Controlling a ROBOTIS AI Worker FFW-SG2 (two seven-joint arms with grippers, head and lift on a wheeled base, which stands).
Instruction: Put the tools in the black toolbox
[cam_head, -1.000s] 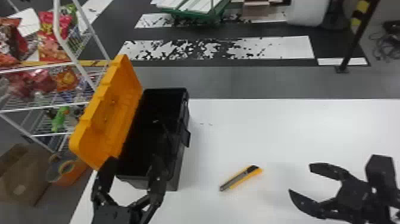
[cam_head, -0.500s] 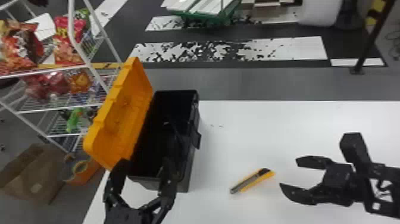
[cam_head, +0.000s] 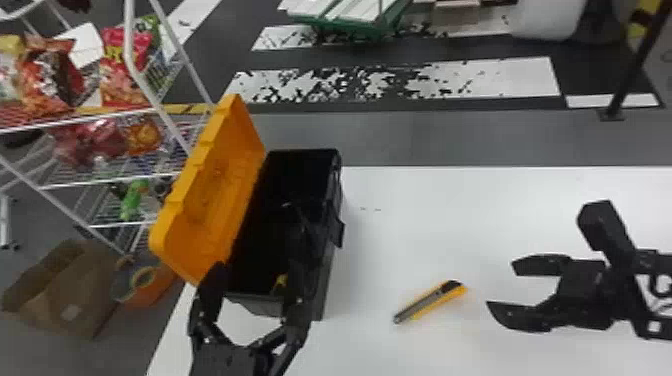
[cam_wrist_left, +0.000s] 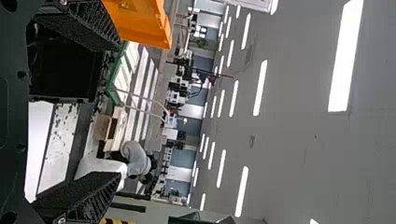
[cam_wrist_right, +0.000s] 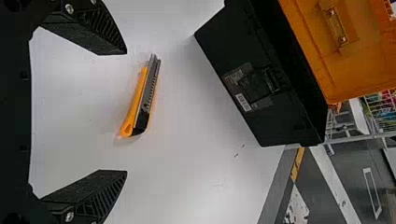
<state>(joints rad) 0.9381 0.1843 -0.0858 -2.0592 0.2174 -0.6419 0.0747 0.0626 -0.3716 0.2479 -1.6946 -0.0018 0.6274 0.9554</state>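
The black toolbox (cam_head: 327, 280) stands on the table with its orange lid (cam_head: 210, 190) swung up on its left side. Something small and yellow (cam_head: 281, 281) shows inside it, too dim to name. A yellow utility knife (cam_head: 429, 302) lies on the table to the toolbox's right. My left gripper (cam_head: 252, 287) is open at the toolbox's near end; in the left wrist view the left gripper (cam_wrist_left: 119, 109) has nothing between its fingers. My right gripper (cam_head: 502, 285) is open, right of the knife. In the right wrist view the utility knife (cam_wrist_right: 141, 95) lies in front of the right gripper (cam_wrist_right: 126, 112), untouched.
The white table (cam_head: 475, 210) extends behind and beside the knife. To the left are a wire shelf (cam_head: 125, 175) with snack bags, a cardboard box (cam_head: 65, 290) and an orange bin (cam_head: 150, 290) on the floor. A dark post (cam_head: 635, 65) stands beyond the table at the right.
The right gripper has moved left toward the knife, its fingers still apart. The head view has shifted, so the toolbox and knife sit farther right in it.
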